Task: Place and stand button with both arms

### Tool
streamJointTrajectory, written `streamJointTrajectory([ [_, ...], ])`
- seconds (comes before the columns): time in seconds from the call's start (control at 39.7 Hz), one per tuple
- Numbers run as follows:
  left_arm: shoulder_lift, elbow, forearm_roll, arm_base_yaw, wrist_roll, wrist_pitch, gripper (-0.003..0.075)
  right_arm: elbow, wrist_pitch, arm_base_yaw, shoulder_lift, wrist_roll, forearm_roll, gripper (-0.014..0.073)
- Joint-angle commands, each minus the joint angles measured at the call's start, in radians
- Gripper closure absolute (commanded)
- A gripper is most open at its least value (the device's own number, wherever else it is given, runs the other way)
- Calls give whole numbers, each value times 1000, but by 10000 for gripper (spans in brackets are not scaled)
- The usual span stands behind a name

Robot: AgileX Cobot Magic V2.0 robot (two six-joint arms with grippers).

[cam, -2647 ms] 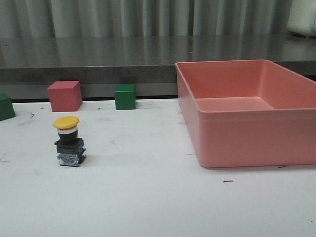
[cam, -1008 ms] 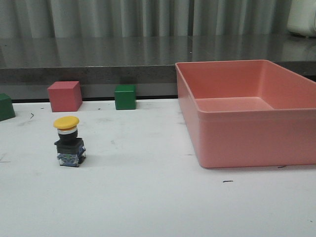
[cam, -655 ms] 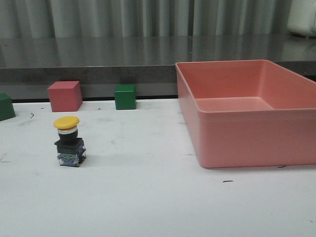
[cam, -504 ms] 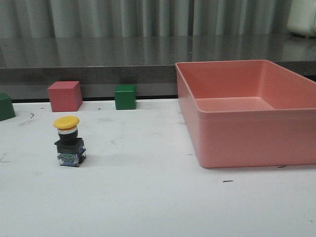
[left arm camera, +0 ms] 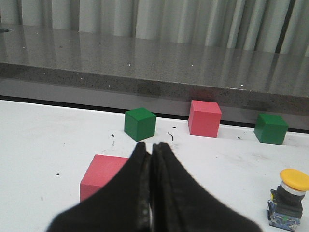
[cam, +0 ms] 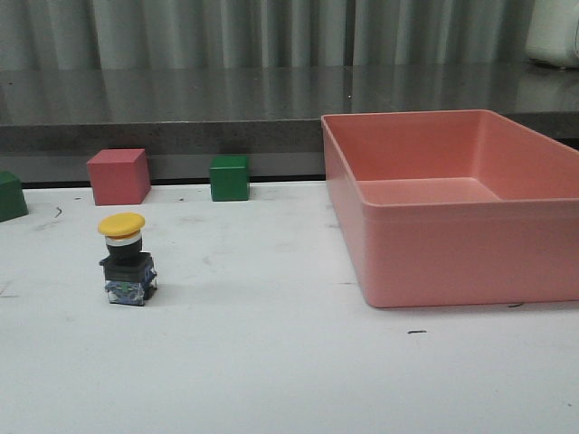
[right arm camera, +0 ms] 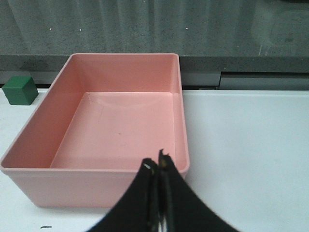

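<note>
The button [cam: 126, 259] stands upright on the white table at the left, yellow cap up, black body on a clear-bluish base. It also shows in the left wrist view [left arm camera: 287, 198], off to the side of my left gripper [left arm camera: 150, 146]. The left gripper is shut and empty, apart from the button, with a pink cube [left arm camera: 100, 175] just beside it. My right gripper [right arm camera: 157, 162] is shut and empty, in front of the near wall of the pink bin [right arm camera: 91, 186]. Neither arm shows in the front view.
The large empty pink bin [cam: 452, 262] stands at the right. A pink cube [cam: 118, 175] and a green cube [cam: 230, 177] sit at the table's back edge, another green cube [cam: 10, 195] at the far left. A dark counter ledge runs behind.
</note>
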Motion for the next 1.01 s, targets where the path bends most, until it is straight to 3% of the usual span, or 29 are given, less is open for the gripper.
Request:
streamJointTrajectory([
  [0.0, -24, 9, -8, 1, -9, -90, 740, 20, -164, -8, -22, -21, -17, 663],
  [0.15, -24, 9, -8, 1, -9, -90, 740, 191, -287, -8, -124, -21, -16, 663],
  [0.45, -24, 9, -8, 1, -9, -90, 741, 381, -200, -8, -277, -21, -16, 663],
  [0.98, -22, 9, -8, 1, -9, -86, 740, 394, -144, -8, -434, -21, -16, 663],
])
